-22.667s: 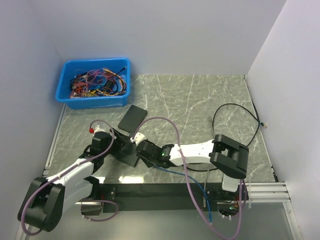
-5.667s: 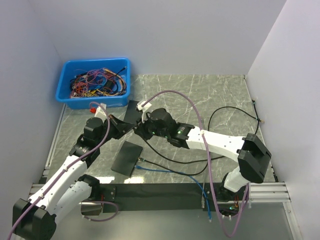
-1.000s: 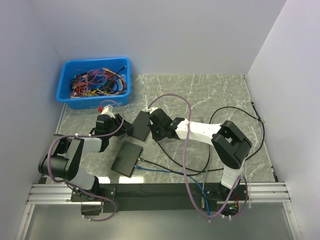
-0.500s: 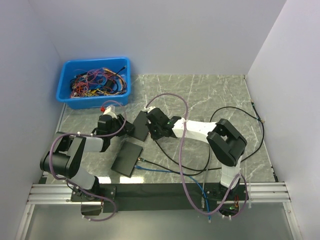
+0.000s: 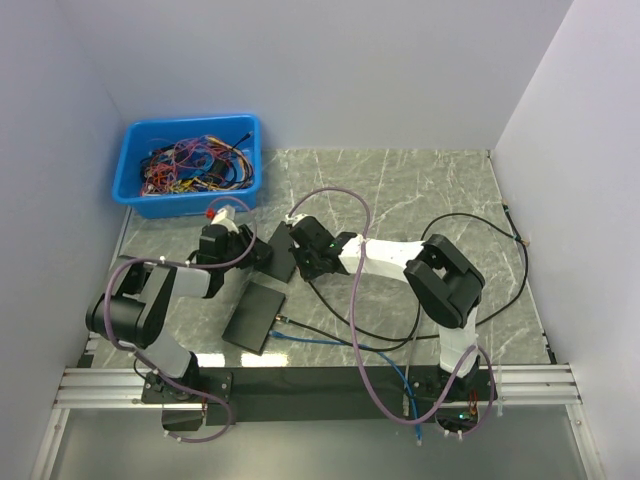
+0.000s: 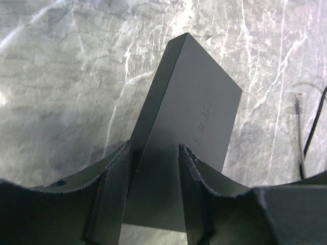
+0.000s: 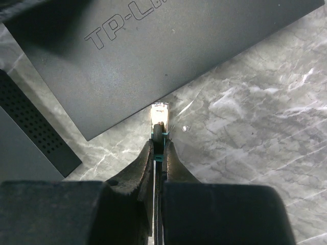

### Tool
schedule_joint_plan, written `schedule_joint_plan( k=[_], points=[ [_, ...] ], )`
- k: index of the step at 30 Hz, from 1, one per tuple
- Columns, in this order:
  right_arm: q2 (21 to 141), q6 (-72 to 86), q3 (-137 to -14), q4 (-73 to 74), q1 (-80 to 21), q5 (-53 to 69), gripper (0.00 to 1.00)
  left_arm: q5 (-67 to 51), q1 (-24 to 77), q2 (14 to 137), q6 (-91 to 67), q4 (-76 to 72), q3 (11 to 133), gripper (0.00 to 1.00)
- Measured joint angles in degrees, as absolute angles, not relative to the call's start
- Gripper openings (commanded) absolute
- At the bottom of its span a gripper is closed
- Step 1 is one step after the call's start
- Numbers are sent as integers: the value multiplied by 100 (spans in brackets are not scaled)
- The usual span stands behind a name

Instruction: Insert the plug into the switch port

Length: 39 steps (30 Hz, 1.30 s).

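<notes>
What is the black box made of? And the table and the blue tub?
The black box looks like matte plastic or painted metal, I can't tell which: dull, smooth, sharp-edged. The table looks like polished grey-green stone with white veins, maybe a printed sheet. The blue tub looks like smooth moulded plastic, with rounded corners and a shiny rim.

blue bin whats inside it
The blue bin holds a loose tangle of wires in red, orange, purple and black. The tangle covers most of the bin's floor, so anything lying beneath it cannot be seen.
</notes>
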State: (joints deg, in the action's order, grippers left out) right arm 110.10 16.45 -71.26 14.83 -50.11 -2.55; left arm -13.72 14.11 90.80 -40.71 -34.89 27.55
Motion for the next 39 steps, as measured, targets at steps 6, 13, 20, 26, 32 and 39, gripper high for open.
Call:
schedule_joint_plan(
  k=[6,13,20,26,32,39],
  points=[
    [11010,1643,-7166,1516,-5011,-309,0,-1363,1455,9231,-3994,-3487,2856,47],
    [11010,1643,-7210,1531,-5011,-340,0,-1363,1487,9292,-3964,-3483,2915,47],
    [11037,1632,-7212,1522,-5006,-276,0,-1369,1520,9404,-3876,-3489,2993,47],
    [11043,1468,-7172,1426,-4995,-226,0,-1470,1535,9559,-3706,-3638,3070,48],
    [11032,1238,-7030,1262,-4995,-233,0,-1542,1594,9736,-3555,-3876,3133,48],
    [10912,1100,-6805,1074,-4991,-235,0,-1575,1678,9843,-3461,-4080,3153,47]
  ],
)
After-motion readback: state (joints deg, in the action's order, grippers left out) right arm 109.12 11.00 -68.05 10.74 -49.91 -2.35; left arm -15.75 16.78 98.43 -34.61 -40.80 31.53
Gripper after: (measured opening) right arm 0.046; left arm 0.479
